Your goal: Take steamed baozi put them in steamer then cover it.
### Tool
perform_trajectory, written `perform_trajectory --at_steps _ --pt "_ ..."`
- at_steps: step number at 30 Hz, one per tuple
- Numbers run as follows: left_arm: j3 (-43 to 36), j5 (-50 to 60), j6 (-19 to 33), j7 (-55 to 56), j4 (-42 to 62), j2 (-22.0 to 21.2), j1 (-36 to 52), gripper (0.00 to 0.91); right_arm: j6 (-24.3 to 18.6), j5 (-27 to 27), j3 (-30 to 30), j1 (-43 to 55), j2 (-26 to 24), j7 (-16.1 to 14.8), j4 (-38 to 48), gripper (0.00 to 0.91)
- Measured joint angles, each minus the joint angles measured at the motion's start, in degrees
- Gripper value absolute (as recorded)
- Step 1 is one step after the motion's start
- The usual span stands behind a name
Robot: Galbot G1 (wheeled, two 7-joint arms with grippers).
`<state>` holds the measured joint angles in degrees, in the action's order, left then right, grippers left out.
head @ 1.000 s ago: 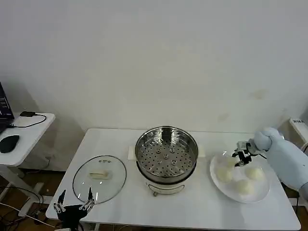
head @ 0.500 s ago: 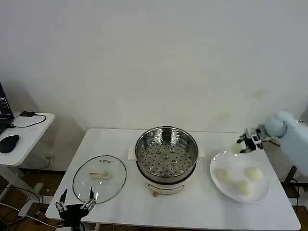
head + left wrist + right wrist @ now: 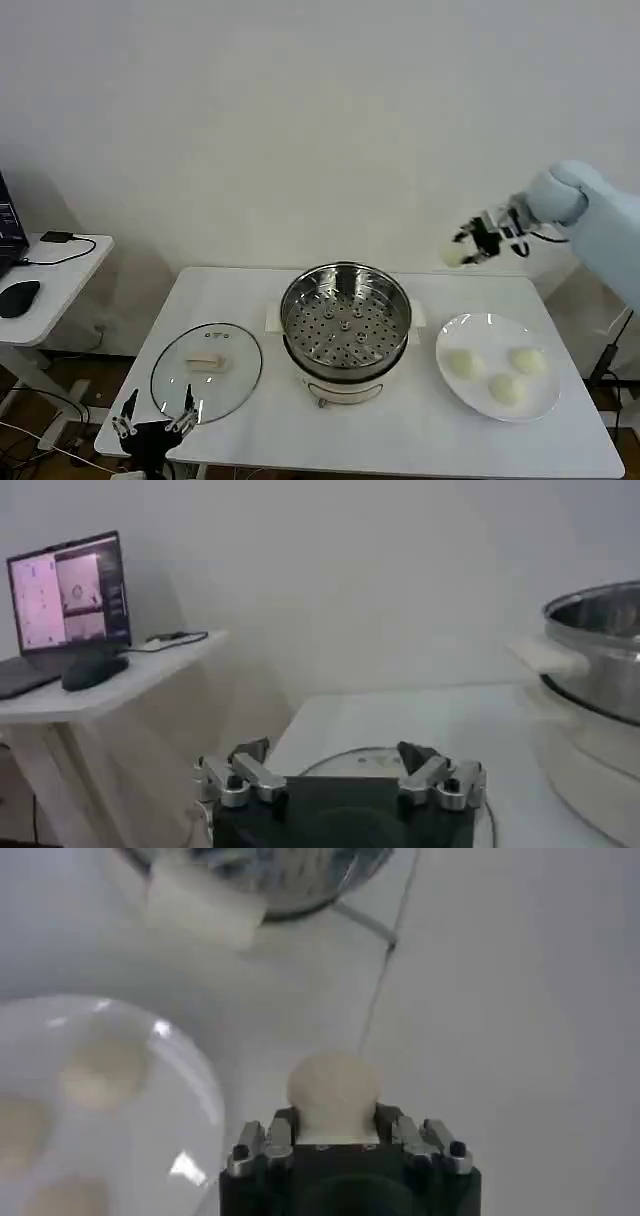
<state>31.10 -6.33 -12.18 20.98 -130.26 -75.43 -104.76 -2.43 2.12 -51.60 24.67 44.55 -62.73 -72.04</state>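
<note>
The right hand [image 3: 466, 247] is up in the air, above the white surface [image 3: 250, 300] and between the steamer [image 3: 346, 320] and the white plate [image 3: 540, 400]. It is clenched around one steamed baozi [image 3: 455, 256], which pokes out from between its fingers. The right wrist view shows the same grasp from close up: the pale bun [image 3: 333, 1088] is pinched between the two fingers, with the steamer's white side handle [image 3: 200, 910] and the plate's rim [image 3: 200, 1063] lying below it.

Three more baozi rest on the plate, on the right side of the surface: one toward the steamer [image 3: 462, 364], one toward the far right [image 3: 528, 360], and one nearer the front edge [image 3: 506, 388]. They sit near one another, apart from the steamer.

The steamer stands in the middle of the surface, uncovered, its perforated tray [image 3: 345, 335] bare. The cover [image 3: 206, 372] lies flat on the surface to the steamer's left, handle [image 3: 208, 364] upward, just beside the pot but not touching it.

The left hand [image 3: 154, 418] hangs low at the front left corner of the surface, just in front of the cover, with its fingers spread apart and nothing between them. In the left wrist view, those fingers [image 3: 238, 778] stand wide above the cover's rim.

A small side desk [image 3: 60, 280] at the far left carries a mouse [image 3: 18, 296].
</note>
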Motion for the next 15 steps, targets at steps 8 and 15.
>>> perform_trajectory --at_steps 8,15 --pt "0.62 -0.02 -0.03 0.04 -0.86 0.01 -0.58 0.907 -2.42 -3.33 -6.37 3.47 9.01 1.36 -1.17 0.514" --pt "1.13 -0.02 -0.03 0.08 -1.49 0.11 -1.42 0.907 -7.10 -2.41 -11.49 3.93 13.00 3.37 -2.10 0.514"
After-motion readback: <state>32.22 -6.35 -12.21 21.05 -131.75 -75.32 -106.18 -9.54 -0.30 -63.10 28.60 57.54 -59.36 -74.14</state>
